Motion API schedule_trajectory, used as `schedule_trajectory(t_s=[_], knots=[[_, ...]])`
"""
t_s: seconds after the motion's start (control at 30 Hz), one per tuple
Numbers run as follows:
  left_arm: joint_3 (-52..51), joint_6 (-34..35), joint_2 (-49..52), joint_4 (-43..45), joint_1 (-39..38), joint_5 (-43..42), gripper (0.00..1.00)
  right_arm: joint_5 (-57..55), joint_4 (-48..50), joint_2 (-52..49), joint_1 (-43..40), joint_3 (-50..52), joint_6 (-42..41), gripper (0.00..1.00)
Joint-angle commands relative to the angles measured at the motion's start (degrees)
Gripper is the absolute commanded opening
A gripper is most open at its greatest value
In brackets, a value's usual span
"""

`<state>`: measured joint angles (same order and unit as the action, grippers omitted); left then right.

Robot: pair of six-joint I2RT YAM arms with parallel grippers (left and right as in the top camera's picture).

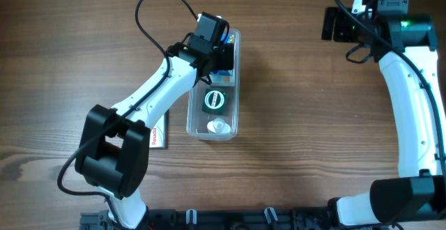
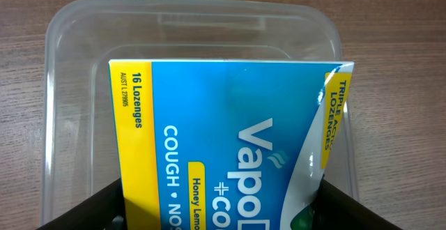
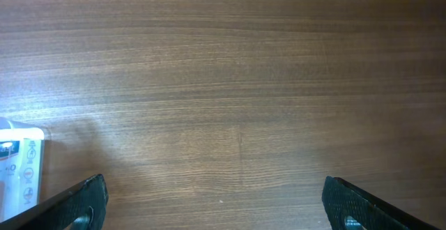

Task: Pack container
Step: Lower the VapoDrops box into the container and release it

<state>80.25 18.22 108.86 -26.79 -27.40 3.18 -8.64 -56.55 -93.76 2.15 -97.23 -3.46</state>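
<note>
The clear plastic container (image 1: 233, 90) lies lengthwise at the table's middle. In it are a dark green round-marked item (image 1: 214, 100) and a small clear object (image 1: 219, 126). My left gripper (image 1: 212, 38) is over the container's far end, shut on a blue and yellow lozenge box (image 2: 230, 160). In the left wrist view the box hangs inside the container's end (image 2: 77, 63). My right gripper (image 3: 216, 205) is open and empty over bare wood, at the far right in the overhead view (image 1: 341, 22).
A flat white box with red print (image 1: 159, 132) lies on the table left of the container, partly under my left arm. A white object (image 3: 17, 171) shows at the left edge of the right wrist view.
</note>
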Motion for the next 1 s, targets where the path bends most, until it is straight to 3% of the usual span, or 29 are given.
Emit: schedule_trajectory(t_s=[0.0, 0.63, 0.8, 0.97], knots=[[1.2, 0.7, 0.7, 0.0, -0.7, 0.3, 0.76, -0.4, 0.2, 0.5, 0.0, -0.7, -1.0, 1.0], [1.2, 0.7, 0.8, -1.5, -1.7, 0.4, 0.79, -0.4, 0.2, 0.5, 0.0, -0.7, -1.0, 1.0], [1.2, 0.7, 0.7, -0.5, -1.7, 0.3, 0.88, -0.4, 0.2, 0.5, 0.0, -0.7, -1.0, 1.0], [1.2, 0.7, -3.3, -0.3, -1.6, 0.3, 0.81, -0.4, 0.2, 0.5, 0.0, -0.7, -1.0, 1.0]])
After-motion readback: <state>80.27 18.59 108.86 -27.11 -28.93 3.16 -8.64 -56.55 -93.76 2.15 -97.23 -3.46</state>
